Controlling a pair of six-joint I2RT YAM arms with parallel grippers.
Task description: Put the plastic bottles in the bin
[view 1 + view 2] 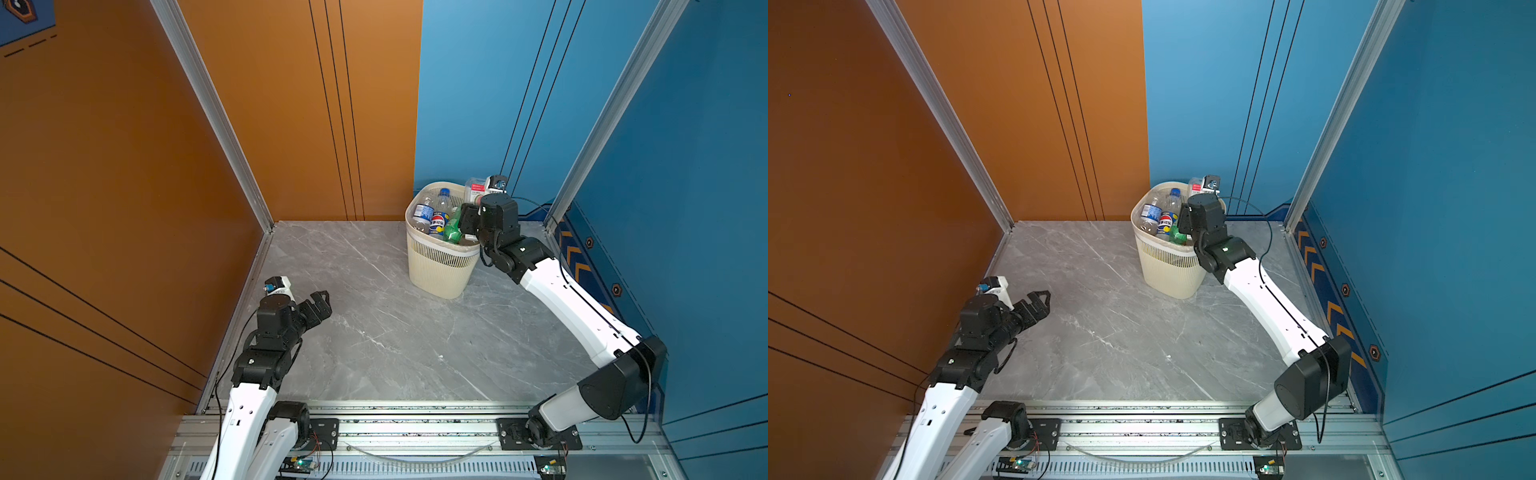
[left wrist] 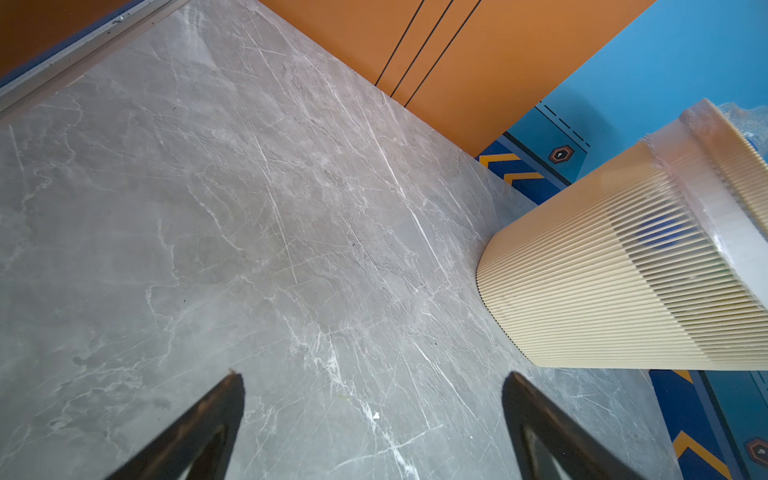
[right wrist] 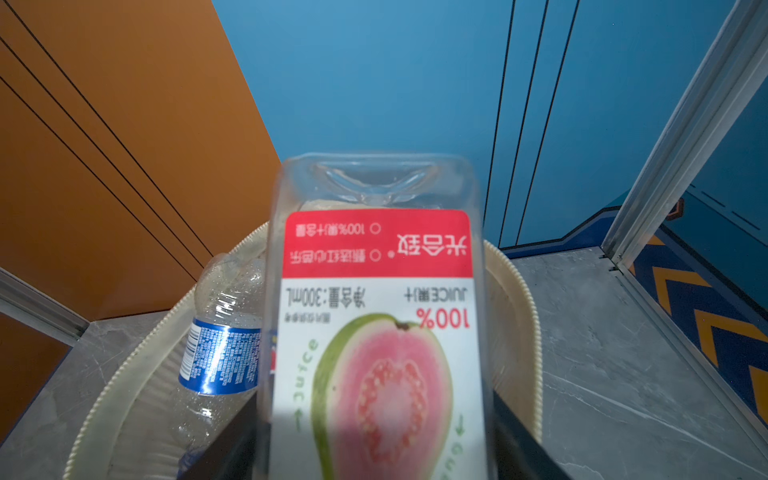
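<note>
The cream slatted bin (image 1: 440, 270) (image 1: 1167, 270) stands at the back of the grey floor and holds several plastic bottles. Among them are a clear one with a blue label (image 1: 424, 214) (image 3: 220, 357), a Pepsi-type one (image 1: 437, 222) and a green one (image 1: 453, 230). My right gripper (image 3: 376, 399) hangs over the bin's rim (image 3: 124, 374). Between its jaws stands a clear juice bottle (image 3: 374, 291) (image 1: 475, 190) with a red and white guava label, base away from the wrist, blurred, with a thin gap at each finger. My left gripper (image 1: 322, 305) (image 2: 374, 376) hovers open and empty over the floor at the left.
Orange walls close off the left and the left half of the back, blue walls the rest of the back and the right. An aluminium rail (image 1: 374, 419) carrying both arm bases runs along the front. In the left wrist view the bin (image 2: 602, 282) stands off to one side of the open fingers (image 2: 232, 386).
</note>
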